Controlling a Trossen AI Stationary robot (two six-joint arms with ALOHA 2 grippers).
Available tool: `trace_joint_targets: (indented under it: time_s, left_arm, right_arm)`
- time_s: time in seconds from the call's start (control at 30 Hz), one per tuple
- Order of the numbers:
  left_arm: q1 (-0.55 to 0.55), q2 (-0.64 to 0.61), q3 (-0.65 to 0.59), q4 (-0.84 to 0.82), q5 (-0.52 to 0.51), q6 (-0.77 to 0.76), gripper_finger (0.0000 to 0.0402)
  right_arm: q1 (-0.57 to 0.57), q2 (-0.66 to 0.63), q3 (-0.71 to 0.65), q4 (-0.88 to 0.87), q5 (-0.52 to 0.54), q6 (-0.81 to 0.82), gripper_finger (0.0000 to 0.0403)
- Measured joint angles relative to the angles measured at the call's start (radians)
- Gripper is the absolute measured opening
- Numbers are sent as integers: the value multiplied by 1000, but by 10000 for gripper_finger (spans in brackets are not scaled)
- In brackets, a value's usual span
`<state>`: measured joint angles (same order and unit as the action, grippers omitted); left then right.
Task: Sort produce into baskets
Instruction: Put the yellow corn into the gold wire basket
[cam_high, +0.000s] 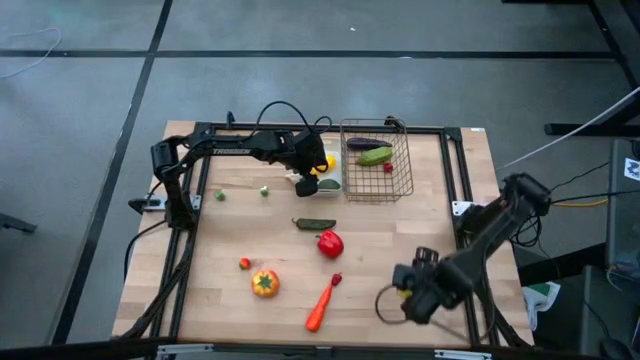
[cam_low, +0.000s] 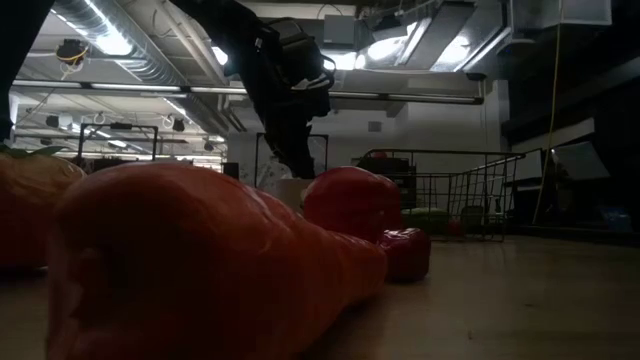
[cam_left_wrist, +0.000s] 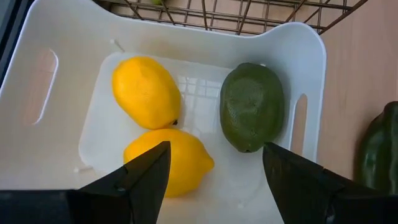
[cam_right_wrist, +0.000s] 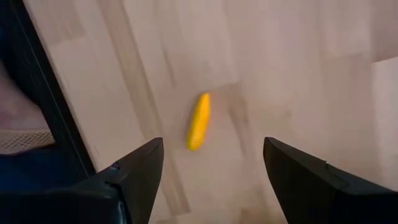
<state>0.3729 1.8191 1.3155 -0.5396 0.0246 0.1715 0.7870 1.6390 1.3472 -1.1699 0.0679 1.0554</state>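
Left gripper (cam_left_wrist: 214, 177) is held over the white tray (cam_left_wrist: 56, 62), its fingers spread apart and empty. Directly below it two yellow lemons (cam_left_wrist: 146, 90) and a green lime (cam_left_wrist: 252, 106) are seen lying in the tray. Just beyond it the wire basket (cam_high: 377, 160) is found, with a cucumber (cam_high: 375, 155) inside. Right gripper (cam_right_wrist: 208, 171) is likewise held open above the bare table (cam_right_wrist: 298, 68), a small yellow chilli (cam_right_wrist: 199, 121) lying just ahead of its fingers.
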Motion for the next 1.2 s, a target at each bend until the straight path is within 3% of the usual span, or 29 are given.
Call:
trace_joint_targets:
  time_s: [0.2,0.43,1.2]
  left_arm:
    - [0,0,0,0,0,0,251]
    - [0,0,0,1,0,10,251]
    - [0,0,0,1,0,74,251]
  right_arm:
    - [48,136,0,25,-36,86,276]
    - [45,246,-1,23,-106,70,275]
    - [44,280,-1,70,-23,73,275]
